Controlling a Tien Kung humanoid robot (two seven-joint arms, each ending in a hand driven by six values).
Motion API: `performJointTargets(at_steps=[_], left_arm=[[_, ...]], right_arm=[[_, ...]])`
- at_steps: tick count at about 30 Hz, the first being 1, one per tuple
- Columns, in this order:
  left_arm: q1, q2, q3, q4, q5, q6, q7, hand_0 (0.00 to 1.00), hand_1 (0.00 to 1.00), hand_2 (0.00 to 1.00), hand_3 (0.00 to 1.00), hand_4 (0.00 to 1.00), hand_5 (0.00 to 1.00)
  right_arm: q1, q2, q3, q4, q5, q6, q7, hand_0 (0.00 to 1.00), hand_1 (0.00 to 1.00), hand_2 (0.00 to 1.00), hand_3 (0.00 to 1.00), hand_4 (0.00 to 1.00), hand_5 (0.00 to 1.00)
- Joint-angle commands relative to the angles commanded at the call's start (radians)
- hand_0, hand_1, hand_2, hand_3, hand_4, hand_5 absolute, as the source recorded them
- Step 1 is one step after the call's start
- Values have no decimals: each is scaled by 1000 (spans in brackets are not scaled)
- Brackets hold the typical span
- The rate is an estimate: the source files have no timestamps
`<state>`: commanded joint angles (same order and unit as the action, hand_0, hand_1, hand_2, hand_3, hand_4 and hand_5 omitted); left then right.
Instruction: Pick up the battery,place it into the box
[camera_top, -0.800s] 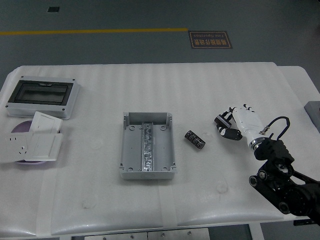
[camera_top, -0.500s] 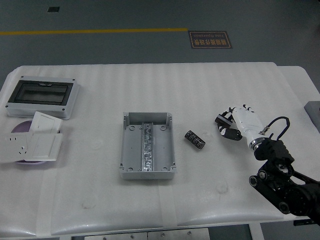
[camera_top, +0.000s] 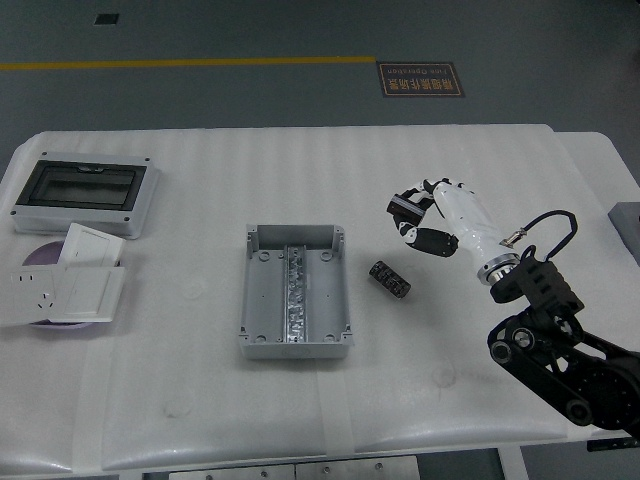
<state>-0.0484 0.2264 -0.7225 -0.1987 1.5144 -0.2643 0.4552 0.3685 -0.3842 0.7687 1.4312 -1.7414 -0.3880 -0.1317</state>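
**Right hand carries the battery toward the box**

A short dark cylinder lies on its side on the white table (camera_top: 330, 170), just to the right of the open grey box (camera_top: 295, 291) and well apart from everything else. It lies at a slant, one end toward the box's right wall, and nothing touches it. That it rests flat and alone leaves room on all sides for fingers to come down around it.

The right hand (camera_top: 432, 217) hangs above the table, to the right of the cylinder and a little farther back, with its white back turned up. Its dark fingers (camera_top: 406, 210) are curled around the battery, a dark block with grey stripes. The pose suggests a carry after a grasp: the pick-up is done, so the task appears to be partway through. The left hand is not in view.

The box sits near the table's middle with its top open and a metal strip running along its floor, so the battery could be lowered straight in. Far to the left, a dark-windowed enclosure (camera_top: 85, 192) and some white switch plates (camera_top: 70, 285) lie out of the working path.
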Motion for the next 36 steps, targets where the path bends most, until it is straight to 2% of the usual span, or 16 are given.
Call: performJointTargets(at_steps=[2,4,5,7,10,11,13,16,17,22,23,30,36], left_arm=[[1,0,-1,0,1,0,0,650,653,578,611,640,25],[2,0,-2,0,3,-1,1,650,653,578,611,640,25],[2,-1,-3,-1,3,-1,1,650,652,578,611,640,25],[2,-1,-2,-1,2,-2,2,650,652,578,611,640,25],[2,-1,-3,-1,3,-3,2,650,652,578,611,640,25],[2,-1,-4,-1,4,-3,2,650,652,578,610,640,26],[2,0,-3,-1,4,-4,2,650,652,578,610,640,26],[2,-1,0,-1,5,-7,1,650,652,578,610,640,26],[2,-1,0,-1,6,-7,1,650,652,578,610,640,26],[2,-2,2,-1,4,-7,0,650,652,578,610,640,26],[2,-2,2,-1,4,-7,0,650,622,567,597,585,15],[1,-3,4,-2,4,-7,0,650,614,565,595,566,2],[1,-3,4,-2,4,-7,0,650,591,563,592,561,2]], right_arm=[[12,7,-29,54,78,4,38,929,578,387,611,494,170],[25,18,-59,100,151,31,72,929,578,387,611,494,170],[32,22,-73,119,183,49,82,928,588,428,626,491,178],[43,28,-98,135,240,84,90,928,588,428,626,491,178],[59,32,-136,124,310,123,99,928,588,428,626,491,178],[64,34,-147,113,331,131,102,943,700,642,667,532,213],[71,41,-162,84,356,138,107,943,700,642,667,532,213],[73,49,-169,53,349,136,109,943,700,642,667,532,213],[74,51,-170,45,341,133,110,998,813,797,751,671,386],[78,50,-180,34,284,117,106,998,813,797,751,671,386],[79,50,-182,34,275,114,106,998,835,808,778,692,410],[78,53,-184,33,228,105,103,998,841,808,788,706,425],[49,40,-105,5,155,74,76,998,843,806,794,713,425]])
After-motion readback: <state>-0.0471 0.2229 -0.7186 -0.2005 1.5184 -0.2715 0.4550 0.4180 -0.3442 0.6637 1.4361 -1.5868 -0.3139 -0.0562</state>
